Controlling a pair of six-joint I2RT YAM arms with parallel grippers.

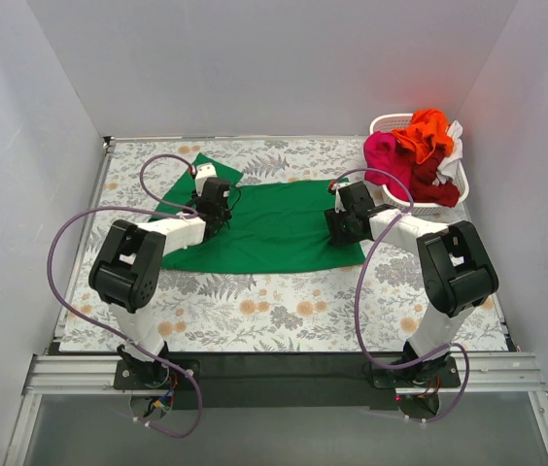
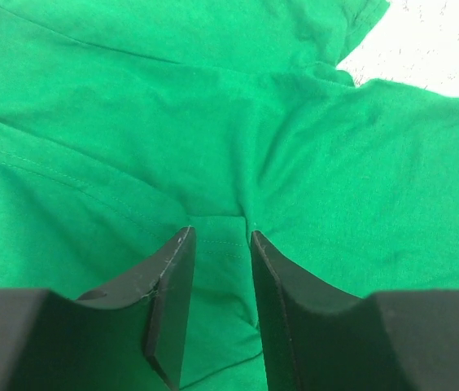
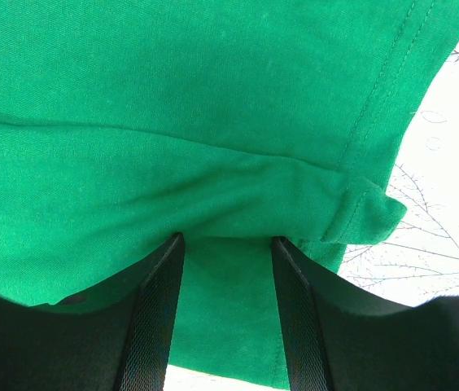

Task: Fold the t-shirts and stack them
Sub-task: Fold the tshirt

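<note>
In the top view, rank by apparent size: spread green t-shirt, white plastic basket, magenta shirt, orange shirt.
Largest: green cloth t-shirt.
Next: white plastic basket.
Last: magenta pink shirt and orange shirt, crumpled, look alike; not ranked.

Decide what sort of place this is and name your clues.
Likely a robot lab test cell: plain white walls enclose a floral-covered table, and two arms are bolted to its metal rail.

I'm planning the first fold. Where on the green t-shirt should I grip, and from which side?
Probably at its two short ends, coming at a slant from above. The green t-shirt lies spread flat on the table, stretched left to right, so only its edges offer a pinch.
</note>
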